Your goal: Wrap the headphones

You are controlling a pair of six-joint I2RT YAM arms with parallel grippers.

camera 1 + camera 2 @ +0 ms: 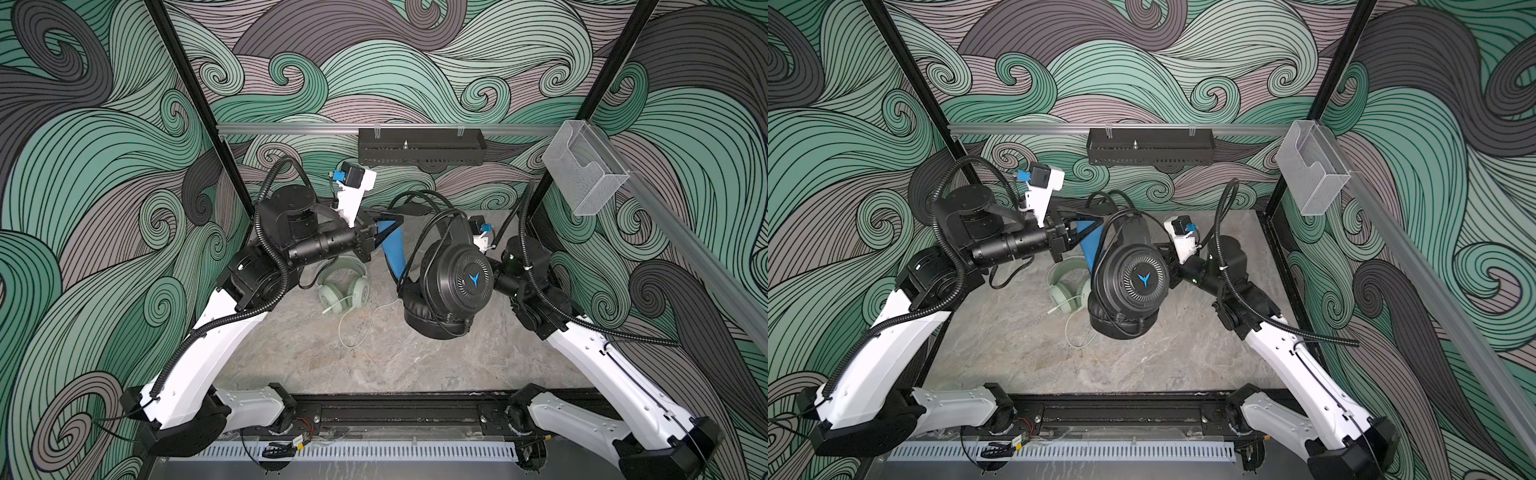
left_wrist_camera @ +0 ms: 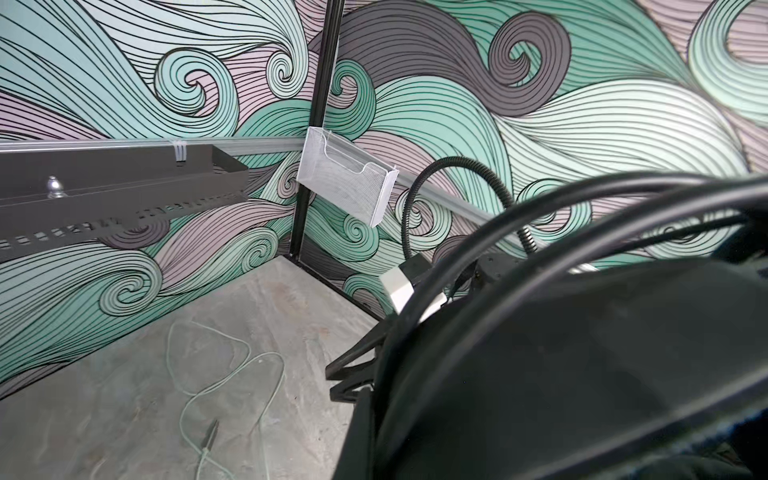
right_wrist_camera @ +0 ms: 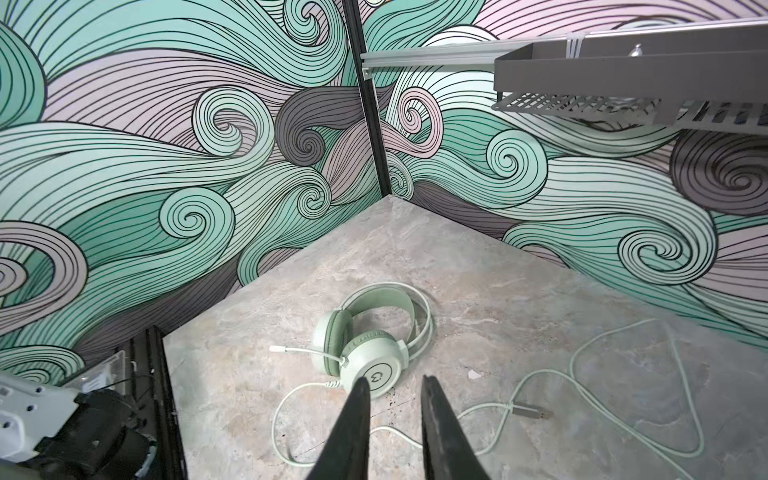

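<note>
flat headset (image 1: 337, 292) on table (image 1: 316, 365) | lifted headset (image 1: 455, 278) right, apparently above

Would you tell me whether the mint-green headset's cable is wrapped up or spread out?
Spread out: the cable lies in loose loops on the table beside the mint-green headset.

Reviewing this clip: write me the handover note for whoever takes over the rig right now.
Left gripper: shut on the blue-lined headband of the black headset, holding it above the table.
Right gripper: open, empty, pointing toward the mint-green headset.
Done: black cable looks mostly looped around the black headset; its plug end isn't visible.
Left: mint-green headset lies on the table, its white cable sprawled loose, unwrapped.
</note>
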